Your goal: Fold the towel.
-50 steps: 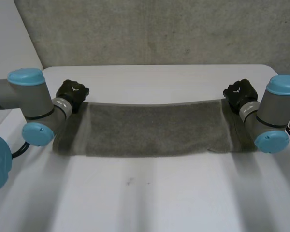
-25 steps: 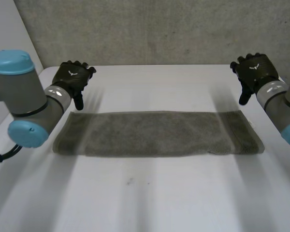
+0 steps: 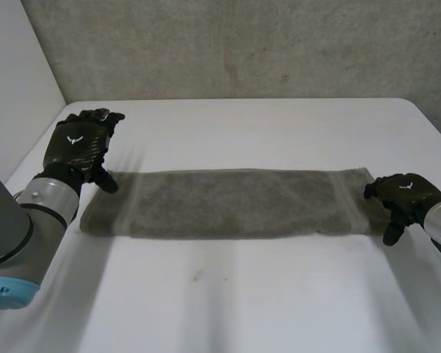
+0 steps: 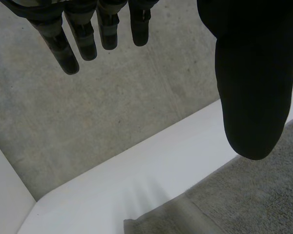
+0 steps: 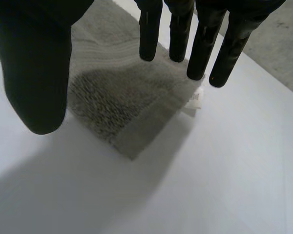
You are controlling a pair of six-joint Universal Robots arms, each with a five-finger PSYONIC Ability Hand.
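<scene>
On the white table [image 3: 228, 309], concrete wall [image 3: 242, 44] behind, towel [image 3: 228, 202] lies flat (left hand [image 3: 77, 147], right hand [image 3: 404, 193]: fingers [image 4: 71, 48] wide).

no legible text, tag [image 5: 196, 99] on towel [image 5: 119, 105] unreadable

Straight-fingered right robot hand [image 5: 34, 63] over towel [image 5: 124, 105] corner

left hand [image 3: 77, 147]: drawn back | right hand [image 3: 403, 193]: lowered to towel [image 3: 228, 202] end
</scene>
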